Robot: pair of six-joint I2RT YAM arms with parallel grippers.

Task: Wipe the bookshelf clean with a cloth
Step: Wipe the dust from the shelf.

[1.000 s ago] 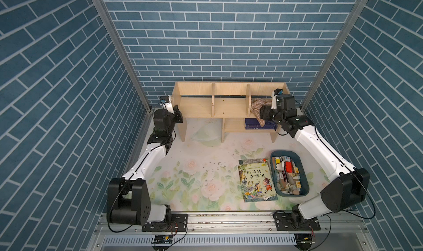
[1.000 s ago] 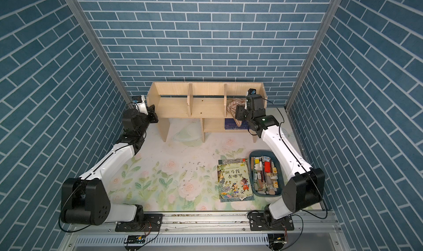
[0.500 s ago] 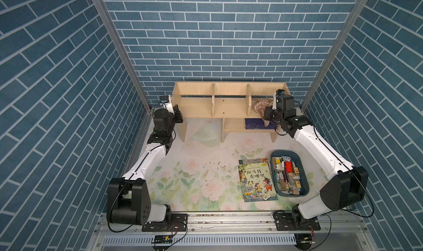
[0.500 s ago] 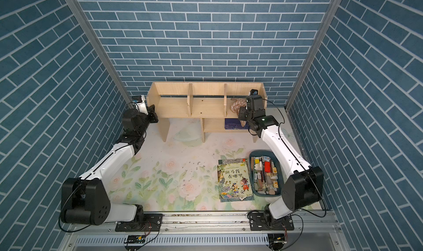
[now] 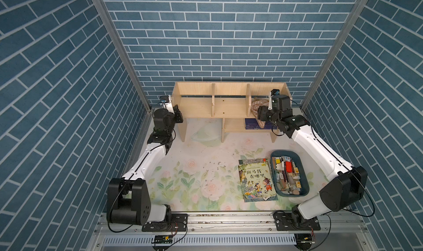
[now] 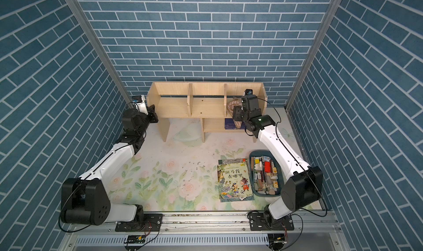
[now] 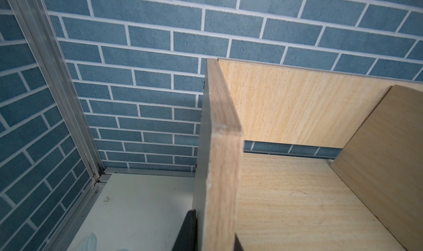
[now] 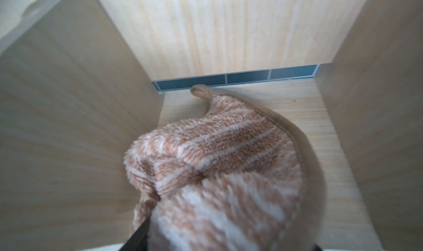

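Note:
The pale-wood bookshelf (image 5: 229,106) (image 6: 206,108) stands against the back wall. My left gripper (image 5: 178,114) (image 6: 153,113) (image 7: 214,238) is shut on its left end panel (image 7: 225,169), one dark finger on each face. The tan-and-cream striped cloth (image 5: 257,104) (image 6: 232,104) (image 8: 217,151) lies bunched in the right compartment of the upper tier. A tail of it hangs over the front edge towards the lower shelf. My right gripper (image 5: 259,112) (image 6: 235,112) (image 8: 229,243) reaches into that compartment, closing on the near part of the bunched cloth.
A dark blue book (image 5: 251,124) lies on the lower shelf. On the floral mat (image 5: 183,181) lie a colourful picture book (image 5: 256,180), a blue bin (image 5: 305,185) with several small items, and scattered crumbs (image 5: 212,169). Brick walls close in on three sides.
My right gripper has shifted slightly with the cloth inside the right compartment. The left arm and the bookshelf have not moved.

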